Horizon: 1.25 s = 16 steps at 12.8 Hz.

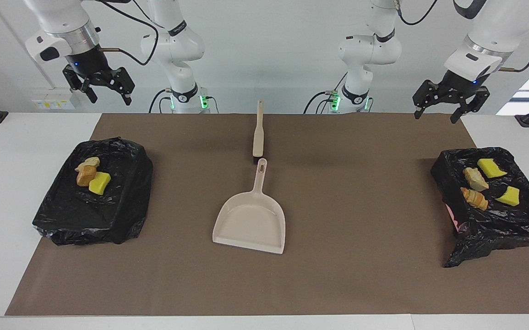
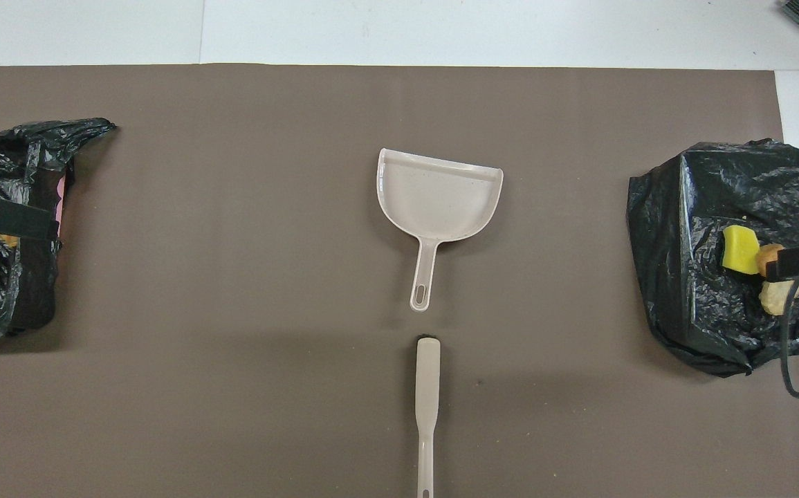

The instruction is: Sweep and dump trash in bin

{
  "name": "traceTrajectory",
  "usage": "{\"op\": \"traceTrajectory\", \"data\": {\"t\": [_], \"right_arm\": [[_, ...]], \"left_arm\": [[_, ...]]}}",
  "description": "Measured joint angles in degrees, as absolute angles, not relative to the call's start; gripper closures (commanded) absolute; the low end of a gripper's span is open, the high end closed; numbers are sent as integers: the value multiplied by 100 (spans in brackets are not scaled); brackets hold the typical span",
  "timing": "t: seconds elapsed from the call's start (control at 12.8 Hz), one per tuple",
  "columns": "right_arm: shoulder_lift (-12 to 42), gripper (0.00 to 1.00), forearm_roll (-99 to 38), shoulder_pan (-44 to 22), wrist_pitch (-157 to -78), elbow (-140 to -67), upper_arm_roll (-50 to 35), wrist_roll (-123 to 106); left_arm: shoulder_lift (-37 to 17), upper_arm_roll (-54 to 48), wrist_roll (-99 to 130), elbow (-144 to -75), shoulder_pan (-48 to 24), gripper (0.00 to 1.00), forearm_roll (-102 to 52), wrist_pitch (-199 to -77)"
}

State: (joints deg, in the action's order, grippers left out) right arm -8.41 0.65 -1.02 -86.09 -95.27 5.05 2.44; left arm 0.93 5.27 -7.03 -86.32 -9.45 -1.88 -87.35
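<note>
Brown mat [image 1: 346, 201] on a white table [image 1: 12, 151] — left hand [image 1: 447, 103] and right hand [image 1: 100, 89] both spread, raised.

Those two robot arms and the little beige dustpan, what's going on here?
Nothing is being handled. The beige plastic dustpan and beige brush lie mid-mat. Small yellow, beige and orange-brown trash lumps sit in two black-bag-lined bins, one at each end. The left gripper and right gripper hang open, empty, up over the bins.

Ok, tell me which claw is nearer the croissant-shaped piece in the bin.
Left. The left claw hangs open above the bin holding the croissant-shaped piece; the right claw hangs open over the table's other end.
</note>
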Motion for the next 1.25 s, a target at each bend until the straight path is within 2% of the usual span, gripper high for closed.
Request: {"op": "traceTrajectory", "data": {"t": [0.31,0.62,1.25], "right_arm": [[-840,0,65,-108,-8609,-9527,504,244],[-840,0,65,-108,-8609,-9527,504,244],[-840,0,66,-108,-8610,-9527,504,244]], "left_arm": [[95,518,-703,-8619,-921,0,-186,-8734],[95,161,-719,-8618,-513,0,-186,-8727],[95,-199,-721,-8634,-250,0,-175,-8706]]}}
